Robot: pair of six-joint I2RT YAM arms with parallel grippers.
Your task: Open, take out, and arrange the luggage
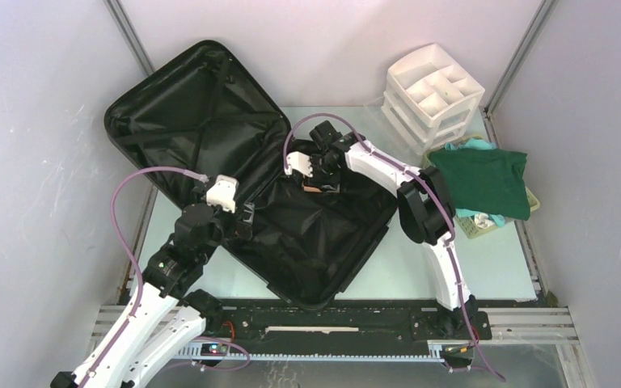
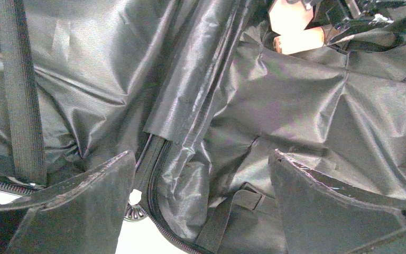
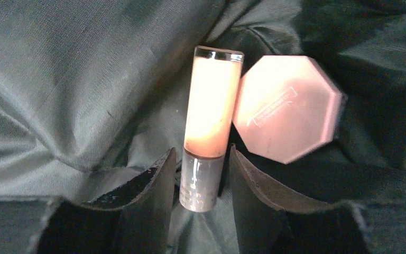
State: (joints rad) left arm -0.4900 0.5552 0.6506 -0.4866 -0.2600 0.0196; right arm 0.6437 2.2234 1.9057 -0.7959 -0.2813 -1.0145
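The luggage [image 1: 186, 105] is a large black suitcase lying open on the table, lid propped against the back left wall, crossed straps on its lining. My right gripper [image 1: 317, 182] reaches into the lower half. In the right wrist view a peach lip-gloss tube [image 3: 209, 106] with a grey cap lies on the lining beside a pink octagonal compact [image 3: 288, 108]. The right gripper [image 3: 202, 153] straddles the grey cap, a thin gap on each side. My left gripper [image 2: 200, 159] hangs wide open over the hinge fold and a strap [image 2: 238, 203], holding nothing.
A white three-tier drawer organizer [image 1: 433, 93] stands at the back right. A green cloth [image 1: 481, 178] lies over a pale basket [image 1: 473, 226] at the right edge. A suitcase wheel [image 2: 135, 211] shows below the zip in the left wrist view.
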